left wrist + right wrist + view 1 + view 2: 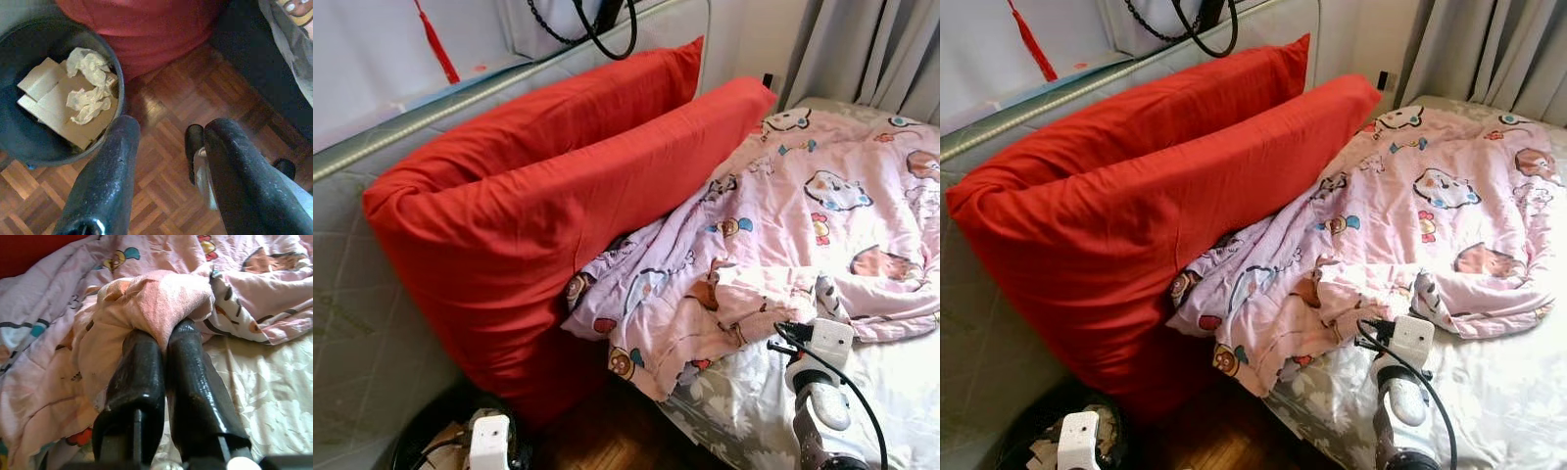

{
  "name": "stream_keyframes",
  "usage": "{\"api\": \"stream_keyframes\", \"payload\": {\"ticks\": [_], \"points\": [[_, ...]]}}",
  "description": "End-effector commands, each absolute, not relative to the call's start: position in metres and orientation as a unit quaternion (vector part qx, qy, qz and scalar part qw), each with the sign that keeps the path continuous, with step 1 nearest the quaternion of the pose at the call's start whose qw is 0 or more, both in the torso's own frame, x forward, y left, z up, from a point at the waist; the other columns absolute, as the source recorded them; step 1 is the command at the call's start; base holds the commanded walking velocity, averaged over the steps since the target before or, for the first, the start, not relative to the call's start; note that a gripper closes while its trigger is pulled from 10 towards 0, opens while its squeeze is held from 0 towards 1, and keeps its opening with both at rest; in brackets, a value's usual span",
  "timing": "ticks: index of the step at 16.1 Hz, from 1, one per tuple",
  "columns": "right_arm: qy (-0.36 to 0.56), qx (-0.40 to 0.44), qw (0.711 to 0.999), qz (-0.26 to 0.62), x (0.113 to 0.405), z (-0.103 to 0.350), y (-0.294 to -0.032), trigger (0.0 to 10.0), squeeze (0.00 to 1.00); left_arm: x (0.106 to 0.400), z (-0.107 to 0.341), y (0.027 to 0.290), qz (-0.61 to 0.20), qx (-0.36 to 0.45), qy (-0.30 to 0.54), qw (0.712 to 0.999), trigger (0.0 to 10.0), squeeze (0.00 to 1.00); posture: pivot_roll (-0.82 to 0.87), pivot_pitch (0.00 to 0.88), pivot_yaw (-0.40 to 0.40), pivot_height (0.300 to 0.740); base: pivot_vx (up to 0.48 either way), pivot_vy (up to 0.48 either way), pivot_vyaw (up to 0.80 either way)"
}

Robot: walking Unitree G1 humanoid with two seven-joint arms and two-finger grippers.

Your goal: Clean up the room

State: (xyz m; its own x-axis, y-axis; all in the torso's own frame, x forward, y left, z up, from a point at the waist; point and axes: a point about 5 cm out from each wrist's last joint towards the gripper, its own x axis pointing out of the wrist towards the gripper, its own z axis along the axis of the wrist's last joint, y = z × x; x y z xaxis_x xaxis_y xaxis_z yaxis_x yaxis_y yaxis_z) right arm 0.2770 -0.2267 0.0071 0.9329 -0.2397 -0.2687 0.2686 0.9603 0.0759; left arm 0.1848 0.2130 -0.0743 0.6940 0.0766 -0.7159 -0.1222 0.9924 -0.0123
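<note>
Nearest the robot, the left gripper [166, 147] is held with its fingers apart above the wooden floor [171, 103], beside a black bin [19, 142] holding cardboard and crumpled paper. On the bed, the right gripper [164, 335] is clamped tight on a fold of the pink cartoon blanket [783, 225], which is spread rumpled over the pale sheet [901, 382]. Beyond it, one large folded red cushion is propped against the headboard [352, 323], and grey curtains [871, 49] are seen farthest back.
</note>
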Motion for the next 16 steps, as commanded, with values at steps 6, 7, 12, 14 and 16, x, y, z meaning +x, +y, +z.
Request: {"api": "stream_keyframes", "payload": {"ticks": [6,7,12,14,16], "points": [[0.115,0.042,0.982,-0.146,0.2785,0.0113,-0.2279,10.0,0.0,0.1811,-0.0747,0.2201,0.048,-0.013,0.393,0.918,10.0,0.0,0.02,0.122,0.085,0.74,0.0,0.0,0.0],[0.115,0.042,0.981,-0.149,0.2779,0.011,-0.2281,10.0,0.0,0.1811,-0.0747,0.2203,0.049,-0.013,0.394,0.918,10.0,0.0,0.02,0.123,0.087,0.74,0.0,0.0,0.0],[0.112,0.042,0.979,-0.165,0.2775,0.0118,-0.2307,10.0,0.0,0.1797,-0.0762,0.2182,0.041,-0.004,0.401,0.915,10.0,0.0,0.02,0.129,0.093,0.74,0.0,0.0,0.0],[0.112,0.04,0.979,-0.167,0.2781,0.0123,-0.2311,10.0,0.0,0.1807,-0.0762,0.216,0.036,-0.004,0.4,0.916,10.0,0.0,0.02,0.131,0.095,0.74,0.0,0.0,0.0],[0.109,0.039,0.979,-0.17,0.279,0.014,-0.2332,10.0,0.0,0.1824,-0.0757,0.2136,0.032,-0.005,0.398,0.917,10.0,0.0,0.02,0.132,0.095,0.74,-0.122,0.0,0.0]]}}
